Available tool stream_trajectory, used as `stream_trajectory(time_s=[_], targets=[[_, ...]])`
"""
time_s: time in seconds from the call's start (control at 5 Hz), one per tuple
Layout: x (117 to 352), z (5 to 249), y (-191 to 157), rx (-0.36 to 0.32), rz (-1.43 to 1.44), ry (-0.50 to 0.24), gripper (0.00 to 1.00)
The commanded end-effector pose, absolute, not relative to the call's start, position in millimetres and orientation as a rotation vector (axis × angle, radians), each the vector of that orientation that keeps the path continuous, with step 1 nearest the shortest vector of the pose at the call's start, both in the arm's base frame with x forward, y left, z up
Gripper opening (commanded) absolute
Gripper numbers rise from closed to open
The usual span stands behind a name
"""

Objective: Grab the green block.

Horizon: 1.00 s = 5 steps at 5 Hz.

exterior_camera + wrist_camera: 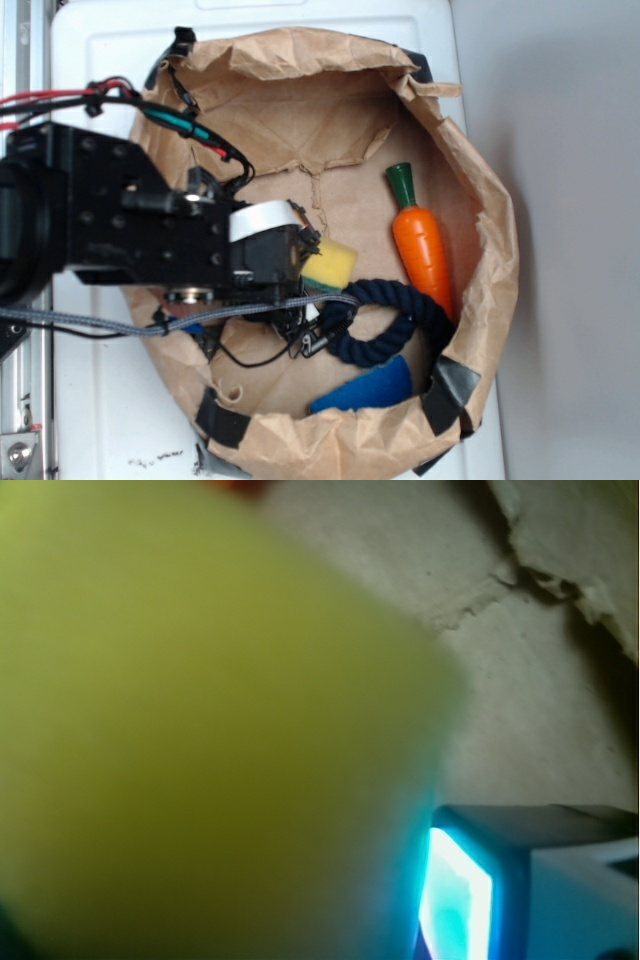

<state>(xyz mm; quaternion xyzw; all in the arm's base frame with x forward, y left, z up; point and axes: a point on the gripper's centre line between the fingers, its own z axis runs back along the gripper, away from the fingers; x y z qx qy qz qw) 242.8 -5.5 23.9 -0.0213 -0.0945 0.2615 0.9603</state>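
From the exterior camera, my gripper (305, 262) sits low inside the paper-lined basket (480, 200), the yellow sponge (331, 262) touching its tip; I cannot tell its spread. The carrot (422, 242) lies beyond. I cannot find the green block. On the wrist camera, a yellow blur, probably that sponge (200, 730), fills the left.

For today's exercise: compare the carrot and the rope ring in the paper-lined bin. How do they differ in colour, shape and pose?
The carrot is orange with a green top; the rope ring is dark navy. The carrot is a solid tapered piece; the rope is a twisted loop, open in the middle. The carrot lies clear along the right side, while the rope's left part runs under the arm. Both rest on the brown paper floor, close together.
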Motion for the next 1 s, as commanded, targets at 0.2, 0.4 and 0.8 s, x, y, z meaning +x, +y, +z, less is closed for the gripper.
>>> stream_trajectory(time_s=[0.2,0.4,0.8], targets=[[255,118,-22,-0.087,0.506,-0.248,0.0],[252,141,-27,-0.077,0.498,-0.279,0.0],[253,151,-29,-0.032,0.489,-0.333,0.0]])
